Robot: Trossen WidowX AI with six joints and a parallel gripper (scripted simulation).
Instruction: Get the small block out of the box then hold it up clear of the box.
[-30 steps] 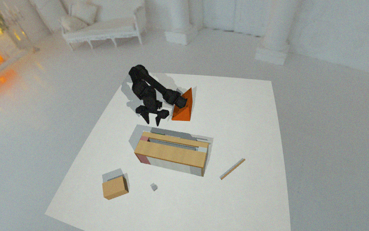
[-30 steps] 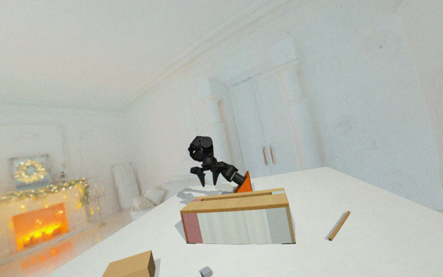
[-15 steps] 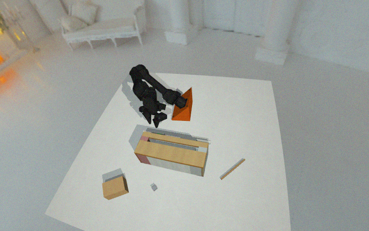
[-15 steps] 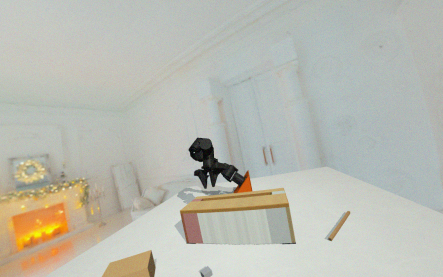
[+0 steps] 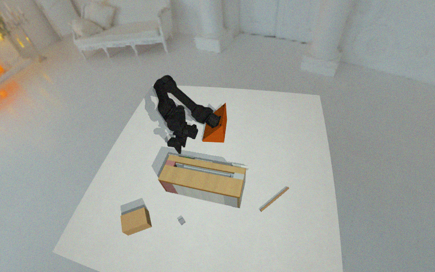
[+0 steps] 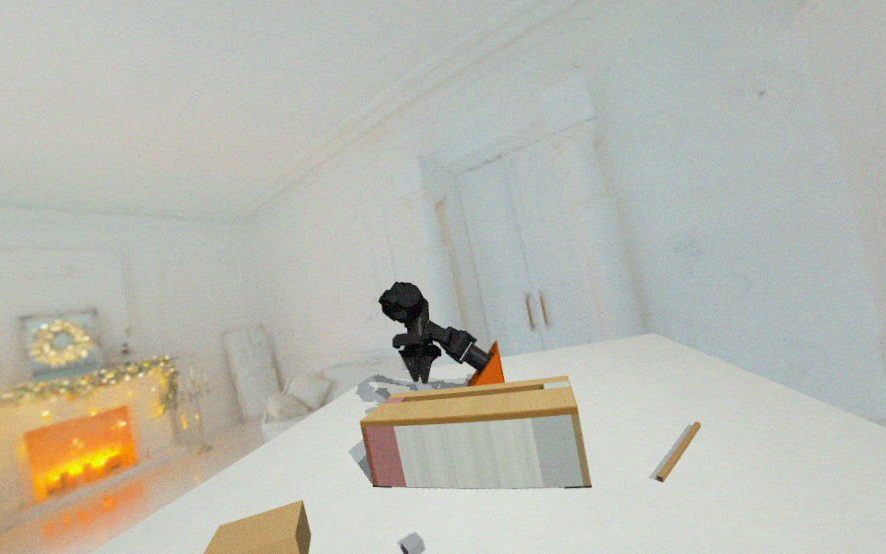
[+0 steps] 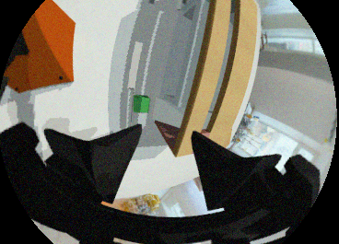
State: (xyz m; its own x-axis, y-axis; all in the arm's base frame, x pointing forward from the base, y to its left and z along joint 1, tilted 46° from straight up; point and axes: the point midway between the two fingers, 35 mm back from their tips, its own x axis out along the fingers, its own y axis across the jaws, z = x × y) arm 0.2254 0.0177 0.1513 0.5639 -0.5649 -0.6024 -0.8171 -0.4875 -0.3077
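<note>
The wooden-topped box stands upright on the table, its long clear side toward the arm. Its red end panel is at the left in the top and exterior views. The small green block shows low at that clear side, near the red end; a green sliver of it shows past the top edge in the top view. I cannot tell exactly what it rests on. My gripper is open and empty, above and beside the box's red end, on the arm's side.
A wooden stick lies right of the box in the top and exterior views. A larger wooden block and a small grey cube are on the side away from the arm. The orange arm mount stands behind the box.
</note>
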